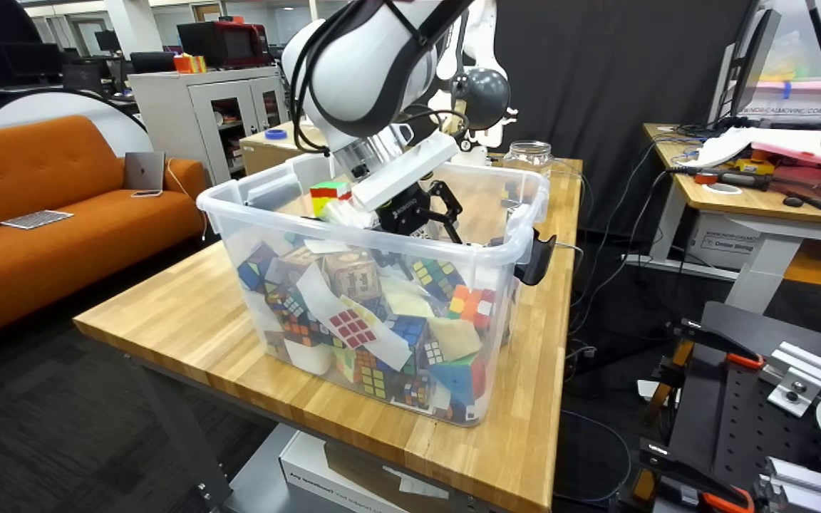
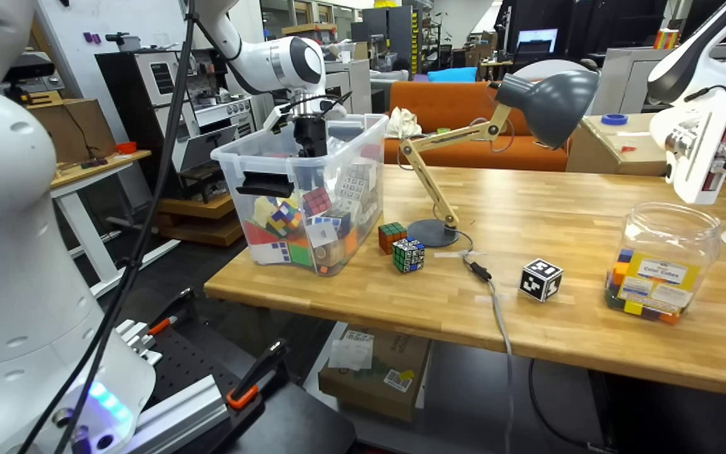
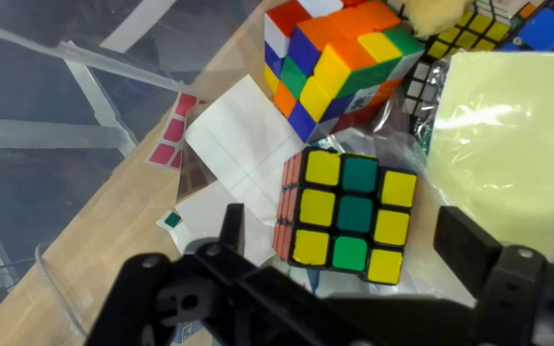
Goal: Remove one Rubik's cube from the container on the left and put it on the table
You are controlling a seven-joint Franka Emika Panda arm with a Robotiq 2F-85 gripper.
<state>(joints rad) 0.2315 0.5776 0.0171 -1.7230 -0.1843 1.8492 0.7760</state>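
The see-through container stands on the wooden table and holds a pile of Rubik's cubes and paper packets. It also shows in an exterior view. My gripper reaches down inside it from above. In the wrist view my gripper is open and empty. A black-bodied Rubik's cube with yellow and green squares on top lies between the two fingers, with a gap on each side. I cannot single out that cube in the exterior views. The gripper's tips are partly hidden by the container wall there.
Two coloured cubes sit on the table beside the container. A desk lamp, a black-and-white cube and a jar of small blocks stand further along. A multicoloured cube and a yellow packet lie near the gripper.
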